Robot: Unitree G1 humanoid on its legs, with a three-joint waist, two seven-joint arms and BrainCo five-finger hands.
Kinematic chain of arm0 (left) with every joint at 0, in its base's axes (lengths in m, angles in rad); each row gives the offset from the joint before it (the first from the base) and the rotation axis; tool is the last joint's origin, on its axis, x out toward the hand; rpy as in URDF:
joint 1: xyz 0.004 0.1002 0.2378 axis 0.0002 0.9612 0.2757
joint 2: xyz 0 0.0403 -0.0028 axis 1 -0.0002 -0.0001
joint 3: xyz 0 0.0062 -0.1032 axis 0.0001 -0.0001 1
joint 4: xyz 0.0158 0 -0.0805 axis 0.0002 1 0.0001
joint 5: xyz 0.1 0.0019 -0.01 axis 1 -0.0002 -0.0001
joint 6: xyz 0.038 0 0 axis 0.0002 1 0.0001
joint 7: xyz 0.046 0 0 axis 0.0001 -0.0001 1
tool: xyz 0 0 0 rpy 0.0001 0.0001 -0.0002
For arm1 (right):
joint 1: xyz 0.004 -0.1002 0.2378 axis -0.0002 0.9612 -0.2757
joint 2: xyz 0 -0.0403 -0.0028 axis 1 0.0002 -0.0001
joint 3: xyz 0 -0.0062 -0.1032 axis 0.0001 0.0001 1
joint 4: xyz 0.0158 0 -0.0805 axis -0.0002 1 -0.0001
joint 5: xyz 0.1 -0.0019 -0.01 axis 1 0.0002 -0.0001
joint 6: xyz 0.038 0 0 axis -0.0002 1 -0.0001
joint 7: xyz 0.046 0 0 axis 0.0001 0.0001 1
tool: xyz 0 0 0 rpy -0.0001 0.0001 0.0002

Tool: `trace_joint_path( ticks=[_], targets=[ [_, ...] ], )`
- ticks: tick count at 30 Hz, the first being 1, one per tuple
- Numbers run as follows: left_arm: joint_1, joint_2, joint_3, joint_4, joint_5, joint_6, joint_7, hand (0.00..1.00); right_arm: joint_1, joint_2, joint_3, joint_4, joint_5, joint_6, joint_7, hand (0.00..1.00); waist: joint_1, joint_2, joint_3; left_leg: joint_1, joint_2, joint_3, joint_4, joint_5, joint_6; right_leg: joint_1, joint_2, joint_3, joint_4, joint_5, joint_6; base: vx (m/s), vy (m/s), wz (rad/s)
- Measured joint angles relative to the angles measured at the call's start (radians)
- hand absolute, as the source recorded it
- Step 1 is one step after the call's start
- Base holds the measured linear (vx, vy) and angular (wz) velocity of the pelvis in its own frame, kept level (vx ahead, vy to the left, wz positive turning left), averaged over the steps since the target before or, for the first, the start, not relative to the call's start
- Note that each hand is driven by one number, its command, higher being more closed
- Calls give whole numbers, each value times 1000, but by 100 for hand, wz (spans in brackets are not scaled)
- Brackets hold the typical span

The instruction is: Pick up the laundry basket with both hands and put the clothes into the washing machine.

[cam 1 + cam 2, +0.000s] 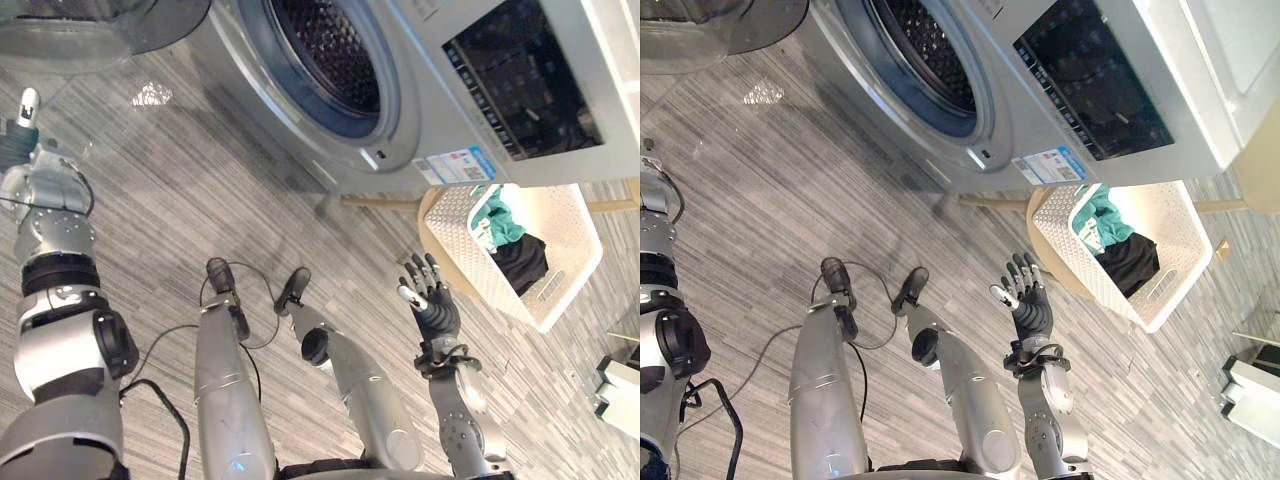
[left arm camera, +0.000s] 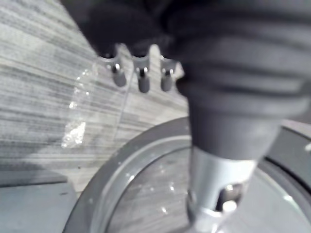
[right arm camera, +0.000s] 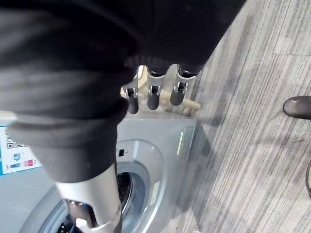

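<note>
The white laundry basket [image 1: 575, 270] stands on a beige chair to the right of the washing machine [image 1: 300, 140]. It holds a teal garment [image 1: 503, 225] and a black garment [image 1: 522, 262]. The machine's round drum opening [image 1: 330, 50] is uncovered, and its glass door [image 1: 80, 30] is swung out to the left. My right hand [image 1: 435, 305] is raised with fingers spread, open and holding nothing, a short way left of the basket. My left hand [image 1: 22, 125] is far left, just below the door, with fingers [image 2: 142, 80] relaxed and holding nothing.
Grey striped floor [image 1: 180, 200] lies between me and the machine. The chair's wooden legs [image 1: 380, 201] stick out beside the machine's lower corner. A white object [image 1: 622, 392] sits at the far right edge. The door's rim [image 2: 121, 170] lies close beneath my left hand.
</note>
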Motion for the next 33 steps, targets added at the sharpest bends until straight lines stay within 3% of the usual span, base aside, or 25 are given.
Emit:
trace_joint_path(
  ticks=[1, 4, 6, 7, 10, 13, 14, 16, 18, 25, 33],
  targets=[
    [35, -14, 12, 0, 1, -1, -1, 0, 0, 0, 1, 3, -3, 1, 3, 0, 2, 1, 1, 35, -5, 10, -12, 0, 0, 19, -8, 5, 11, -12, -15, 117, 34, 16],
    [153, -95, 79, 2, 16, -5, -1, 0, 0, -1, -2, 28, -14, 3, 14, 0, 8, 18, 13, 143, -18, 29, -36, -8, -13, 88, -28, 21, 57, -58, -12, 119, 41, 18],
    [214, -159, 82, 15, 42, -5, -4, 0, 0, -6, -12, 56, -17, 7, 15, 0, 19, 30, 20, 207, -31, 40, -53, -9, -16, 125, -50, 27, 97, -90, -10, 89, 34, 27],
    [281, -230, 85, 17, 74, -4, -21, 0, -2, -6, -24, 76, -19, 8, 16, 0, 25, 45, 28, 273, -53, 48, -73, -9, -20, 163, -77, 30, 140, -124, -11, 52, 6, 30],
    [389, -306, 74, 18, 132, -3, -40, 0, -2, -7, -47, 109, -29, 18, 17, 0, 25, 61, 24, 363, -88, 63, -120, -1, -29, 211, -112, 40, 178, -155, -11, 42, 4, 24],
    [563, -431, 9, 16, 173, -4, -72, 0, 3, -30, -106, 184, -36, 31, 17, 0, 20, 133, -52, 453, -137, 71, -199, 17, -26, 264, -144, 45, 180, -172, 4, 119, 30, 20],
    [630, -477, -31, 13, 200, -6, -86, 0, 3, -45, -133, 211, -39, 39, 19, 0, 20, 170, -86, 494, -156, 73, -236, 25, -26, 293, -155, 45, 172, -175, 9, 122, 35, 16],
    [756, -539, -97, -35, 246, -18, -99, 0, 6, -46, -179, 247, -64, 47, 30, 0, 8, 212, -137, 574, -183, 79, -296, 34, -24, 353, -167, 46, 154, -183, 25, 144, 47, 16],
    [863, -575, -150, -95, 289, -25, -118, 0, 21, -46, -210, 260, -91, 47, 37, 0, 0, 236, -188, 627, -193, 84, -336, 39, -29, 396, -167, 46, 131, -183, 30, 141, 24, 5],
    [1034, -692, -260, -204, 409, -41, -156, 0, 22, -39, -420, 286, -194, 49, -4, 0, -5, 259, -315, 788, -224, 114, -493, 86, -39, 511, -151, 60, 39, -160, 64, 71, 11, -5],
    [1055, -691, -458, -221, 520, -38, -178, 0, -37, -70, -489, 275, -235, 45, -83, 0, -36, 277, -354, 894, -244, 188, -564, 94, -39, 545, -143, 147, 28, -139, 83, 1, 55, -30]
  ],
)
